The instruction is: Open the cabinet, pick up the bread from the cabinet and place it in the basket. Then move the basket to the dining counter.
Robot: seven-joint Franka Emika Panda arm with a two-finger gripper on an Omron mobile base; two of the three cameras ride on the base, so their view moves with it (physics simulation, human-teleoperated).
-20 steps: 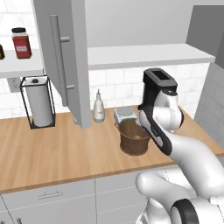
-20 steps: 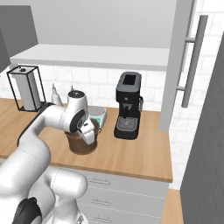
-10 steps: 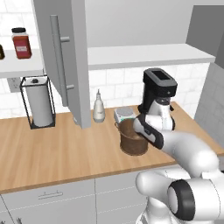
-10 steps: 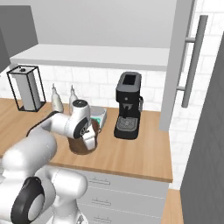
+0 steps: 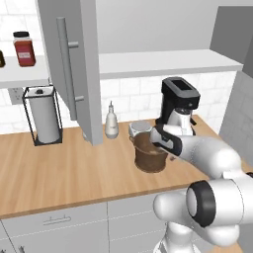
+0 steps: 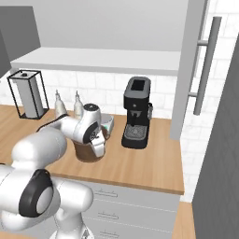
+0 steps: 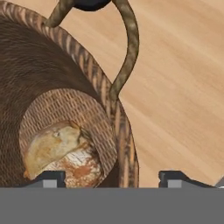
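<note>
The dark woven basket [image 5: 148, 155] [image 6: 88, 151] stands on the wooden counter in front of the coffee machine. The golden-brown bread [image 7: 61, 153] lies on its bottom. My gripper [image 7: 111, 177] [image 5: 165, 147] is low at the basket's right rim, open, with one fingertip [image 7: 50, 178] inside the wall and the other outside it. The rim and its looped handle [image 7: 127, 52] run between the jaws, and I see no contact. The cabinet's grey door [image 5: 74, 64] hangs open at the left. The dining counter is out of view.
A black coffee machine [image 5: 179, 106] [image 6: 137, 112] stands just behind and to the right of the basket. A small kitchen scale [image 5: 139, 128], a bottle [image 5: 111, 123] and a paper-towel stand [image 5: 43, 121] line the tiled wall. A red jar [image 5: 24, 48] sits on an open shelf beside the cabinet.
My arm has folded lower and the hand has sunk to the basket's right rim. The fingers have drawn a little closer together. The basket has shifted slightly back, toward the wall.
</note>
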